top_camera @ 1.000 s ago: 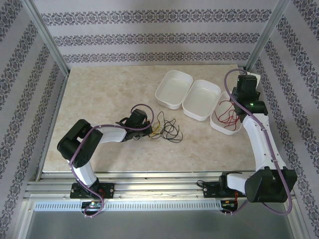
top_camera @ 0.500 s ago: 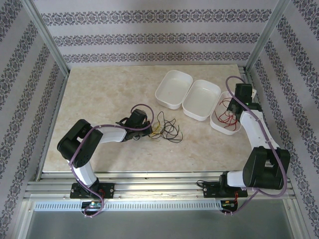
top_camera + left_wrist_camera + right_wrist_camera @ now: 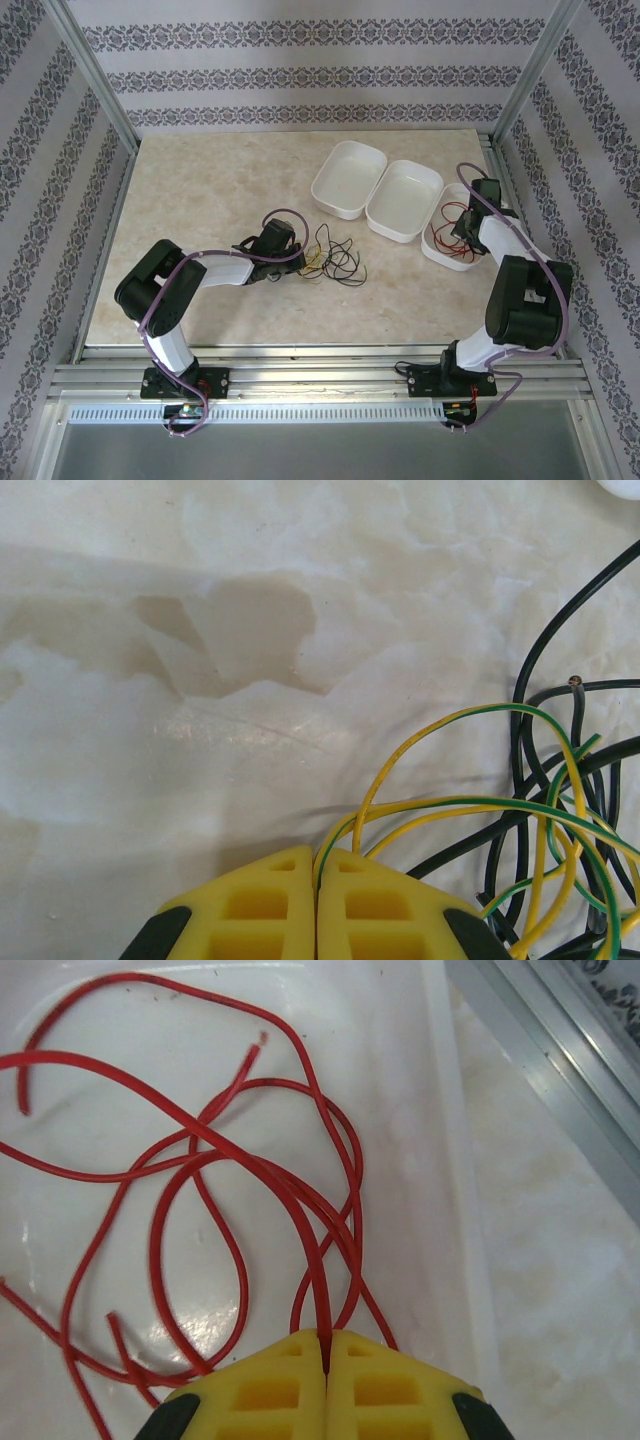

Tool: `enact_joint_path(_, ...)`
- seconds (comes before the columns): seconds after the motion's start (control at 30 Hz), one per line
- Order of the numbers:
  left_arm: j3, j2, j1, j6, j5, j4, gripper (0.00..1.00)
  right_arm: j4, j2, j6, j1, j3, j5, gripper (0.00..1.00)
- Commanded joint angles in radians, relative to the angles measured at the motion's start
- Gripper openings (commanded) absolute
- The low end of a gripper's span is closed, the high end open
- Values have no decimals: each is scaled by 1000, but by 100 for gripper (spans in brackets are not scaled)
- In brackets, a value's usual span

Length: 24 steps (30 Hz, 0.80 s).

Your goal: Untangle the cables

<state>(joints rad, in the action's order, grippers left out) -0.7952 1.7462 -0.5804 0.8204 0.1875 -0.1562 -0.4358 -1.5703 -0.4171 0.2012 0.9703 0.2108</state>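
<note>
We see the left gripper (image 3: 317, 880) pinched closed on the yellow-green cable (image 3: 450, 802), which lies on the tabletop (image 3: 200, 730) tangled with the black cable (image 3: 545, 635); the right gripper (image 3: 326, 1345) is clamped tight on the red cable (image 3: 200, 1140), coiled inside the white tray (image 3: 400, 1060)

Right hand (image 3: 459, 231) sits over red cable (image 3: 443, 226) in rightmost tray (image 3: 437, 258).

I see bright, even light from overhead, with soft shadows on the table (image 3: 220, 190). Glare speckles the white tray (image 3: 410, 1110) floor in my right wrist view. All 3 views look sharp.
</note>
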Motion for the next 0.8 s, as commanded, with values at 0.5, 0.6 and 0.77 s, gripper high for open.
enact_joint_path(0.5,28,14,10,0,-3,21,0,-52,76,32,16,34,-31,29)
enact_joint_path(0.6,26,15,10,0,-1,20,0,-77,129,39,17,50,-27,33)
enact_joint_path(0.77,25,11,10,-1,-1,20,0,-108,209,46,15,67,-17,36)
